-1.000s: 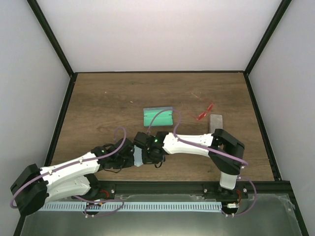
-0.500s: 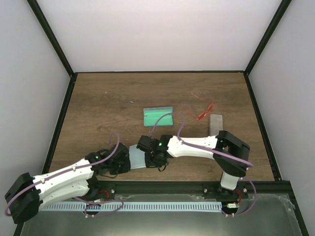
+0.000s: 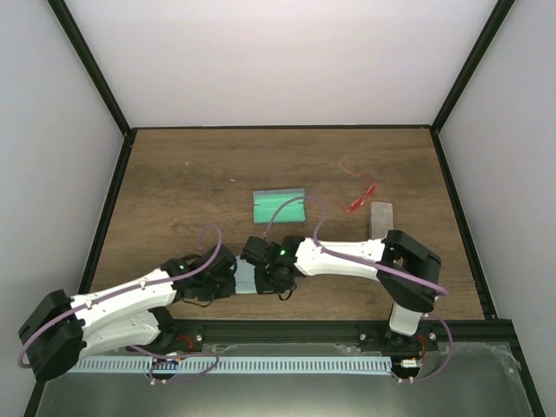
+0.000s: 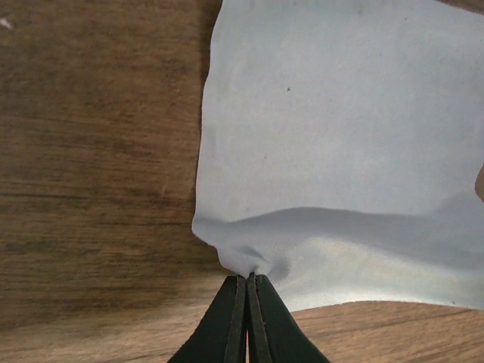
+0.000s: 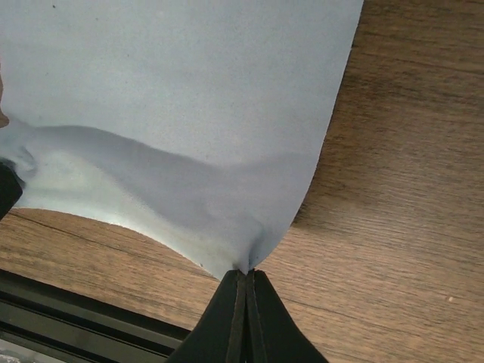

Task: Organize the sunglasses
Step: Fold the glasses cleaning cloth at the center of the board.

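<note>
A pale blue-grey cloth (image 3: 247, 280) lies near the table's front edge, held between both grippers. My left gripper (image 4: 249, 277) is shut on one near corner of the cloth (image 4: 333, 136). My right gripper (image 5: 246, 271) is shut on the other near corner of the cloth (image 5: 174, 98). From above, the left gripper (image 3: 234, 280) and right gripper (image 3: 261, 276) stand close together. The red-orange sunglasses (image 3: 360, 202) lie at the right, well away from both. A faint translucent pink pair (image 3: 346, 168) lies just behind them.
An open green-lined case (image 3: 279, 207) sits mid-table behind the grippers. A closed grey case (image 3: 380, 215) lies beside the red-orange pair. The black front rail (image 5: 68, 299) runs just below the cloth. Black frame posts edge the wooden table (image 3: 174, 182).
My left gripper drew the cloth out to the left, then came back right toward the right gripper. The cloth now shows narrower between them. Both grips held.
</note>
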Motion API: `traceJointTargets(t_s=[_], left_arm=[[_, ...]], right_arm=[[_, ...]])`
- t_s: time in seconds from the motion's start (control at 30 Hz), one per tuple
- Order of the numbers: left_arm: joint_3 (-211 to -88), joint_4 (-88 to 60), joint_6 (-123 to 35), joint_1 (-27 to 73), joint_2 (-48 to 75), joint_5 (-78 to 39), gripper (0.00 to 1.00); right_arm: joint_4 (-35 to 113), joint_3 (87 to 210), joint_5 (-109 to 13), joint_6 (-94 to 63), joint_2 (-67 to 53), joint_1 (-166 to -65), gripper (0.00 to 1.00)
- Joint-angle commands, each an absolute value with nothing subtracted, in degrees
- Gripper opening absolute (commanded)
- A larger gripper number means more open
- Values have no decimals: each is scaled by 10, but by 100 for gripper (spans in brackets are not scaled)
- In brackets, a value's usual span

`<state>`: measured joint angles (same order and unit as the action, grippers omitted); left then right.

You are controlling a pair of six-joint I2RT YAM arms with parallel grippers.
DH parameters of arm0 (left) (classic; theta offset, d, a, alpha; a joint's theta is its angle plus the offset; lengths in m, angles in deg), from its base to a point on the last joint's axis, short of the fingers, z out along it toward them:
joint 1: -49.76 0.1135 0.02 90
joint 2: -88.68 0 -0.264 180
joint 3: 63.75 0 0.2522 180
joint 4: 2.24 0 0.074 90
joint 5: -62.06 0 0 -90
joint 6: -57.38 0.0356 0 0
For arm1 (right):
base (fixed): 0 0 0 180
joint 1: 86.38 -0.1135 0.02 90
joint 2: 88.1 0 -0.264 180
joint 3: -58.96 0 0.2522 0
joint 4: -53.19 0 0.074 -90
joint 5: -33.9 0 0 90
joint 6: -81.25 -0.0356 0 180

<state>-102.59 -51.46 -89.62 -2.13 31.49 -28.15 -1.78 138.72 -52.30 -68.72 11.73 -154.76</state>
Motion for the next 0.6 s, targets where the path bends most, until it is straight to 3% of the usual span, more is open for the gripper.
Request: traceJointTargets(t_s=[0.0,0.57], left_arm=[[-1055,-524,-879,-22,286,-302,4],[-1082,-539,-872,-19,278,-302,4]], right_arm=[[-32,1410,-534,-675,124,-1540,1],[-28,1421,-521,-662,117,-1530,1]])
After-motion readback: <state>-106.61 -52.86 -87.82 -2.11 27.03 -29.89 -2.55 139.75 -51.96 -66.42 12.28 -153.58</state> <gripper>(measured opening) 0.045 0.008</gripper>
